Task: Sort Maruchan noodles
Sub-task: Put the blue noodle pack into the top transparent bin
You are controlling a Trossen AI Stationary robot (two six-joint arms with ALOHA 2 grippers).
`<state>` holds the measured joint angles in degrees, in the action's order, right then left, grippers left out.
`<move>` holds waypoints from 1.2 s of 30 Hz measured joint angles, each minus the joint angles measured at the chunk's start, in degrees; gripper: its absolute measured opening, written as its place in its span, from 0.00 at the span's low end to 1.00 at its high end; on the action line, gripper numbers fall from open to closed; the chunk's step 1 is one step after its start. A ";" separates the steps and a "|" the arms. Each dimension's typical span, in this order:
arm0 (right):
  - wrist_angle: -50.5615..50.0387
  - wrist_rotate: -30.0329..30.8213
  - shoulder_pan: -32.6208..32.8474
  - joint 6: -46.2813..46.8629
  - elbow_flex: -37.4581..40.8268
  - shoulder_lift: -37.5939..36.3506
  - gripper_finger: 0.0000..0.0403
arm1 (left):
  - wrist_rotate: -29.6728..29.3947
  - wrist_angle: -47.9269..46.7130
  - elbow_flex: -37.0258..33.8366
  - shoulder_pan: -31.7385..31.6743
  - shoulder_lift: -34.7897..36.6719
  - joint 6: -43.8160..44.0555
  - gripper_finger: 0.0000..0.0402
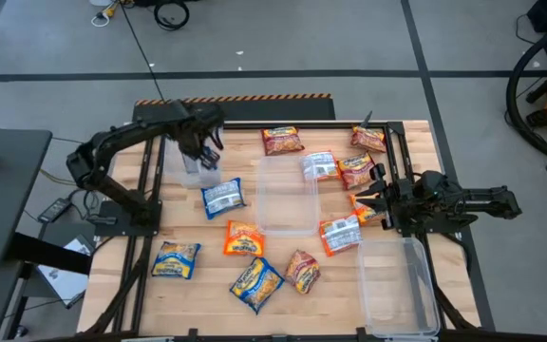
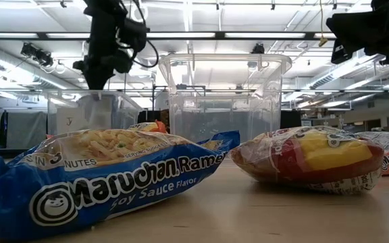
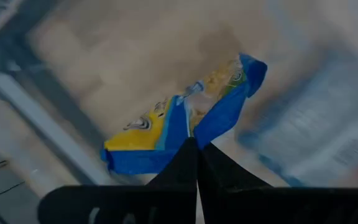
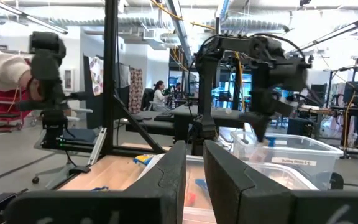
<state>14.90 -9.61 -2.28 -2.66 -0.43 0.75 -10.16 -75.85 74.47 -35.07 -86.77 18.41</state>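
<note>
Pinching a blue-and-yellow packet (image 3: 185, 121) between closed fingers, left gripper (image 1: 202, 152) above the clear bin (image 1: 196, 167) at the table's (image 1: 283, 294) far left. Hovering at the right edge with fingers slightly parted and empty, right gripper (image 1: 376, 203), near orange packets (image 1: 340, 234). Lying loose across the table around the middle bin (image 1: 286, 195): remaining packets, blue (image 1: 223, 198), red (image 1: 281, 141) and orange (image 1: 243, 238).

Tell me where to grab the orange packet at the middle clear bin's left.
Probably by its left edge, coming straight down. The orange packet lies flat on the table, with bare wood on that side, while the middle bin stands close on its right. The left gripper is shut on a blue packet.
</note>
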 joint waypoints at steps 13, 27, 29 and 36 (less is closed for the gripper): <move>0.01 1.60 0.00 0.07 0.00 -0.01 0.16 | 6.24 -6.23 -0.12 9.92 0.31 7.54 0.02; 0.02 2.64 0.00 0.02 0.00 -0.02 0.16 | -5.57 9.55 -1.74 -1.44 0.16 -1.92 0.01; 0.00 3.29 0.00 0.00 0.00 0.00 0.16 | -6.92 11.57 -1.74 -3.73 0.11 -3.74 0.01; 0.01 4.00 -0.01 0.07 0.00 0.00 0.16 | -11.92 14.01 -1.76 -10.76 -0.32 -3.79 0.00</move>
<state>14.91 -5.61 -2.30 -2.59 -0.43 0.75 -22.08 -61.84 72.71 -45.84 -87.09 14.62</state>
